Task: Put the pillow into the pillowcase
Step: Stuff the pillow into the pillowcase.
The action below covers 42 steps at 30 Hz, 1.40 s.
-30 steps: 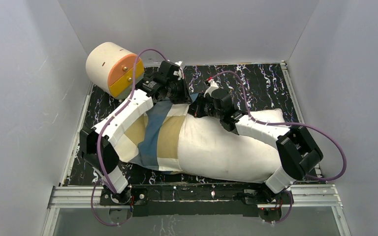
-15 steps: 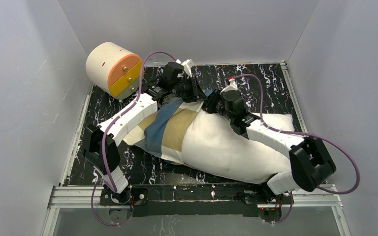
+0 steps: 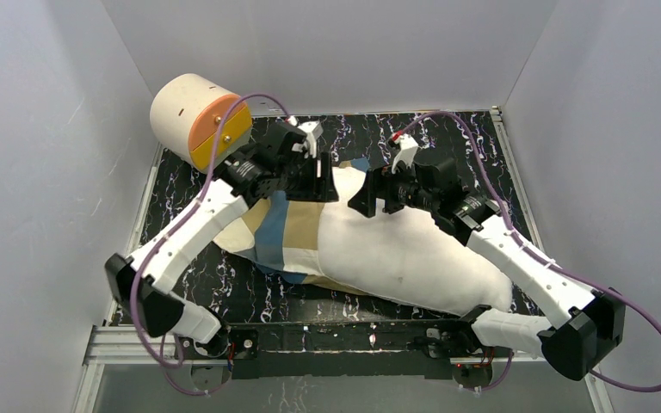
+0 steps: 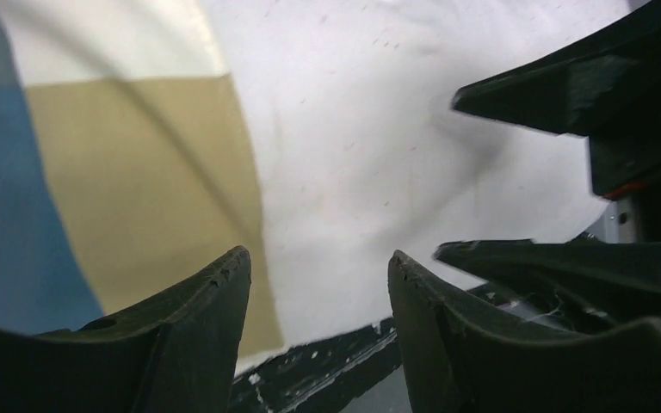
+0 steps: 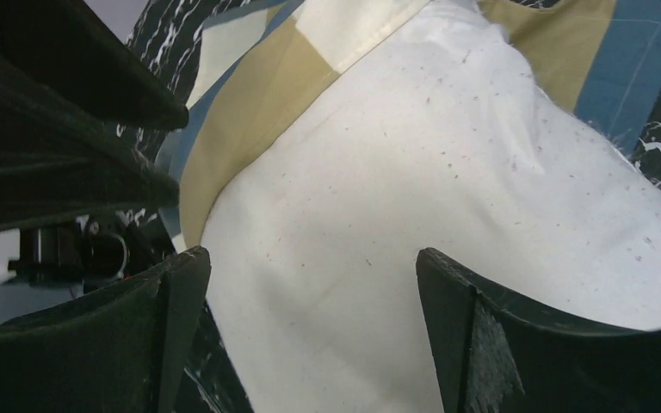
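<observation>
A black, white-veined marbled worktop [image 3: 460, 142] is boxed in by plain white walls [image 3: 43, 189] on three sides. Bare surface shows at the far right and in a near-left strip. A cream cylinder with an orange end [image 3: 194, 120] fills the far-left corner.

The plump white stuffed pillow [image 3: 404, 249] lies diagonally, its near-right end close to the front rail. Its left end sits inside the thin blue, tan and cream block-patterned pillowcase [image 3: 288, 228], whose hem crosses the pillow roughly a third of the way along.

The left tool [image 4: 317, 258] is partly spread above that hem, gripping nothing. The right tool [image 5: 311, 254] gapes wide over the white fabric, also empty. Whether either one touches cloth is unclear.
</observation>
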### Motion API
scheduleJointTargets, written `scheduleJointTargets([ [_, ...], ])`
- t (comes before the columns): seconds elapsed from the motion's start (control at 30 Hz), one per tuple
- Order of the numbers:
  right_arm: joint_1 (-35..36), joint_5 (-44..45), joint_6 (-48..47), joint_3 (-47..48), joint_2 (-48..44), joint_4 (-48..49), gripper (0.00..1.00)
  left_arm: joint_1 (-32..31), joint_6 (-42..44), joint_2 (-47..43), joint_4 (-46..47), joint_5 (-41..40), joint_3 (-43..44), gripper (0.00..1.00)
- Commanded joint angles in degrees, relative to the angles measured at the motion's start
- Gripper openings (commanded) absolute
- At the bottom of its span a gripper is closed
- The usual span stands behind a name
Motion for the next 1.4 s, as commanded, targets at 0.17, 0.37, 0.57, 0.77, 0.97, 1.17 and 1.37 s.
scheduleJointTargets([
  [0.17,6.16,-8.41,-21.36,5.62,-1.59,-13.81,0.98,0.12,-4.6,-15.38,0.37,-5.37,-15.72,0.59],
  [0.37,14.21,2.86,-27.1,4.11,0.98,-12.3,0.98,0.09,-8.45,-15.67,10.27,-3.54,-25.55,0.57],
  [0.57,15.97,6.96,-26.29,-0.67,6.56,-2.16,0.77,0.0,-9.66,-14.33,13.98,-2.51,-28.02,0.09],
  [0.77,16.03,8.44,-18.62,-1.34,9.7,8.98,0.02,-0.09,-10.79,-17.77,9.52,1.48,-19.11,0.0],
  [0.97,16.03,13.61,-6.24,-1.59,10.5,19.36,0.01,-0.51,-13.74,-19.36,10.4,8.58,-19.4,0.0],
  [1.17,15.88,16.42,5.14,-0.84,12.0,26.49,0.01,-1.76,-13.29,-18.46,13.44,13.48,-22.36,0.0],
  [1.37,15.7,17.22,10.92,-0.85,10.03,28.61,0.01,-2.25,-11.89,-17.05,16.66,20.39,-21.0,0.0],
])
